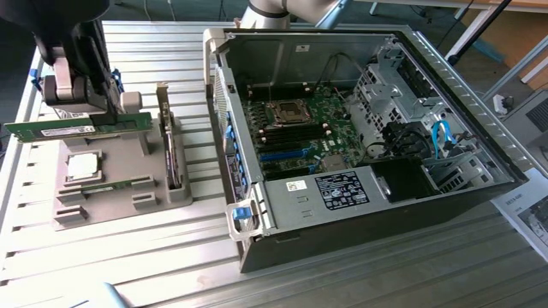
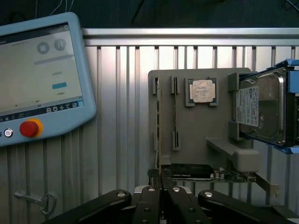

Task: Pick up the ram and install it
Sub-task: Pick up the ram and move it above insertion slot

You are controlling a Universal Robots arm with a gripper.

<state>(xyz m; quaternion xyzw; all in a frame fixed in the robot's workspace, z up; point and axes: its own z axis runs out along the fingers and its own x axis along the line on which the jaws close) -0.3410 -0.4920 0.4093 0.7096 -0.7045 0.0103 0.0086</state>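
I hold the ram clamped in the gripper at the exterior view's upper left, long axis level. The motherboard lies well apart, toward that view's right.

Ribbed bare-metal table with a dull silver sheen. At nine o'clock in the exterior view, a matt grey plastic holder and the ram, glossy green circuit board. At three o'clock, a computer case of matt grey sheet metal. The hard drive has a satin silver metal shell.
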